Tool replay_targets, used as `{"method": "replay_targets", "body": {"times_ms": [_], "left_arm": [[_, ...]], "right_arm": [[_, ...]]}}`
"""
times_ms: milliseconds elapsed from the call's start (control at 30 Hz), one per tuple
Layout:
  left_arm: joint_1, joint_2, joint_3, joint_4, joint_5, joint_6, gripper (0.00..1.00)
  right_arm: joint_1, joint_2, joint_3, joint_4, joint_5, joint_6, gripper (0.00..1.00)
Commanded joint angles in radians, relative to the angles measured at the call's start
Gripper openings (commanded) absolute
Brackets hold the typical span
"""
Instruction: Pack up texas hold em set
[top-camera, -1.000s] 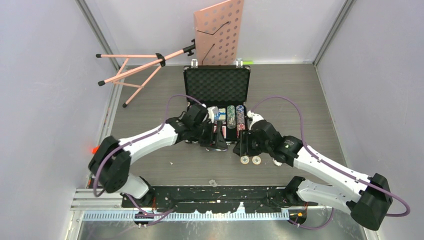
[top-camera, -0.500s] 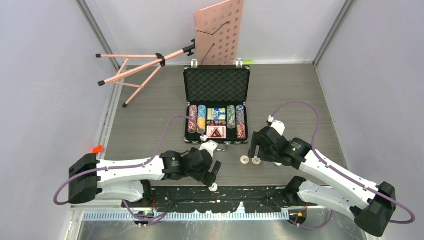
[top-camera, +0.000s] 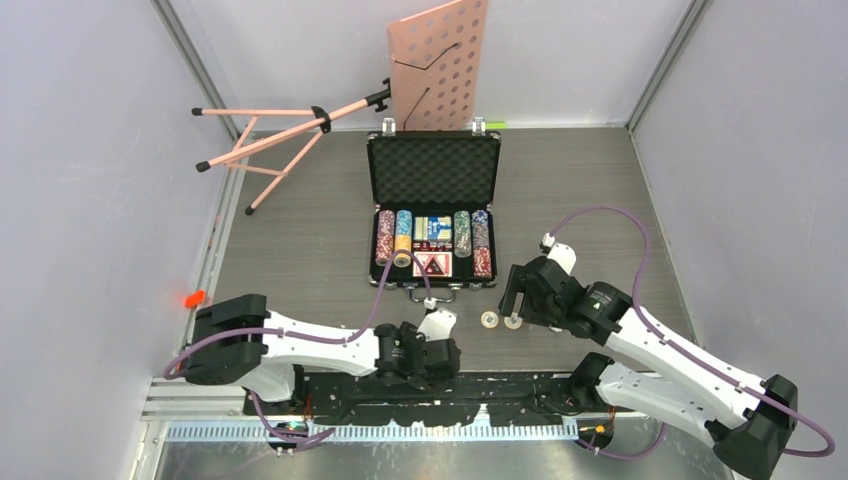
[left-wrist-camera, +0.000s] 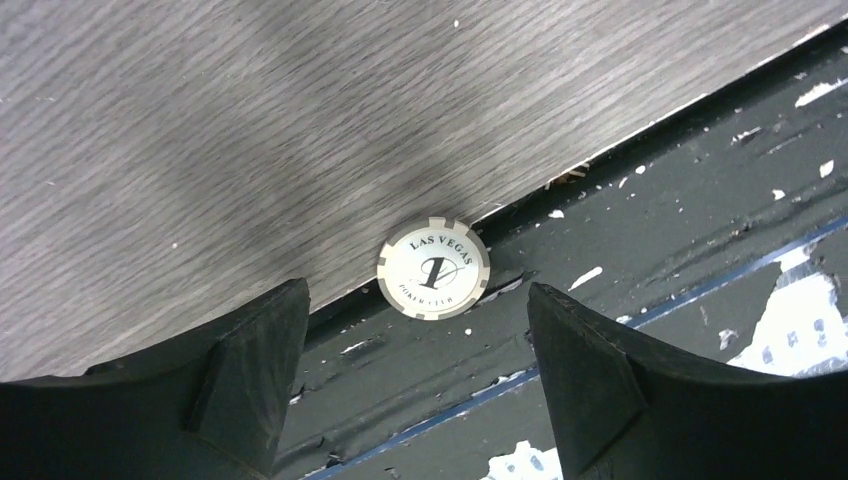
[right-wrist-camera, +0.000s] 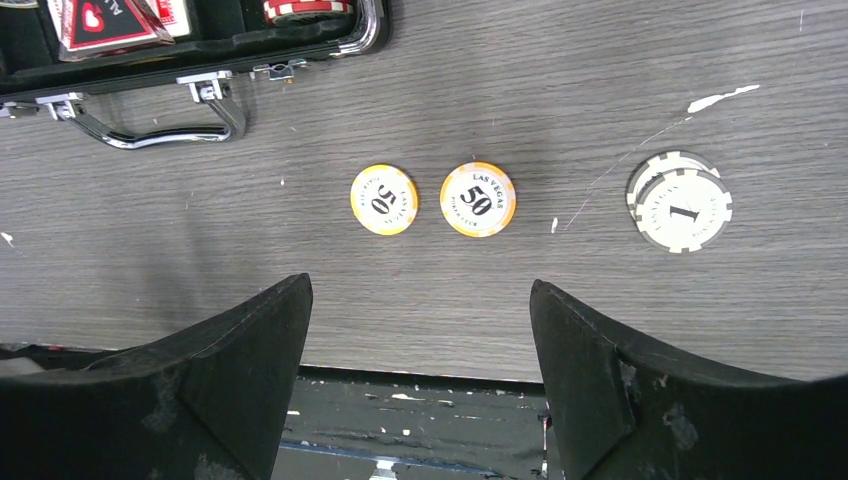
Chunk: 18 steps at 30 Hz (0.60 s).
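Two arms have pulled back from the case (top-camera: 433, 170) to stray chips. Left gripper (left-wrist-camera: 415, 295), spread and empty, hangs above a white chip (left-wrist-camera: 433, 268) at the table (left-wrist-camera: 200, 120) edge. Right gripper (right-wrist-camera: 418, 288), spread and empty, hangs above two orange chips (right-wrist-camera: 478, 199). Case open, packing unfinished.

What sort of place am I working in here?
Probably a robot test cell: plain pale wall panels box in a grey wood-grain table, with a scuffed black metal mounting rail along its near edge.

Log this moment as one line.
left claw open near white chip | right claw open near two orange chips | briefcase open
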Motion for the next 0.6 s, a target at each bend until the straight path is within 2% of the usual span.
{"method": "replay_targets", "body": {"times_ms": [0, 233, 400, 567], "left_arm": [[-0.006, 0.03, 0.037, -0.002, -0.019, -0.112, 0.81], [-0.005, 0.101, 0.055, 0.004, -0.003, -0.156, 0.71], [-0.008, 0.141, 0.076, -0.01, 0.02, -0.18, 0.54], [-0.017, 0.147, 0.087, -0.08, 0.006, -0.221, 0.52]], "right_arm": [[0.003, -0.038, 0.004, 0.005, 0.032, 0.016, 0.86], [0.004, -0.061, -0.005, 0.009, 0.016, 0.006, 0.86], [0.004, -0.065, -0.003, 0.012, 0.01, -0.004, 0.86], [0.003, -0.068, -0.008, 0.025, -0.007, -0.01, 0.86]]}}
